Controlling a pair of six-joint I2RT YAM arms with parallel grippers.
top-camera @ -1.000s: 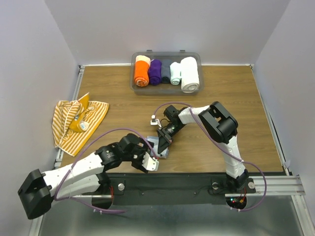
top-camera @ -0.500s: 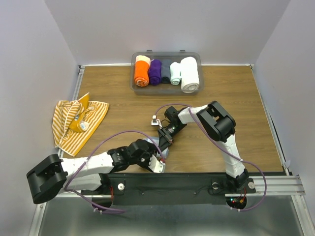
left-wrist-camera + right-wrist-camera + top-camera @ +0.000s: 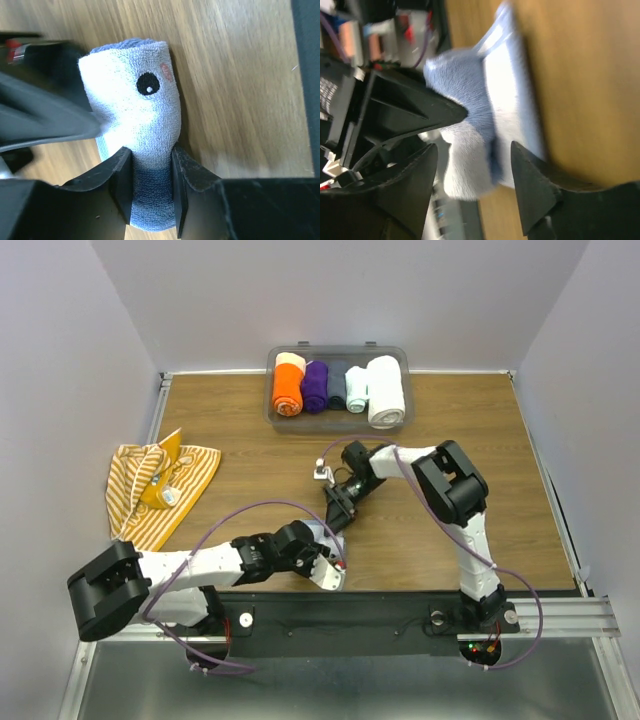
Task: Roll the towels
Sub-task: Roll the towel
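Left tool [image 3: 150, 160]: closed partway onto the pale blue towel [image 3: 135, 100], one finger pressing each side of one end.
Pale blue towel: a folded strip, only partly rolled, lying on the desk [image 3: 480, 440] at its near edge; this one is not done yet.
Right tool [image 3: 472, 149]: just beyond the pale blue towel, jaws wide apart, gripping nothing.
Striped towel [image 3: 160, 490]: crumpled and unrolled at the desk's left edge, well apart from both arms; this is also work left.
Clear bin [image 3: 338, 349]: at the far edge, with rolls [image 3: 314, 386] lined up inside.
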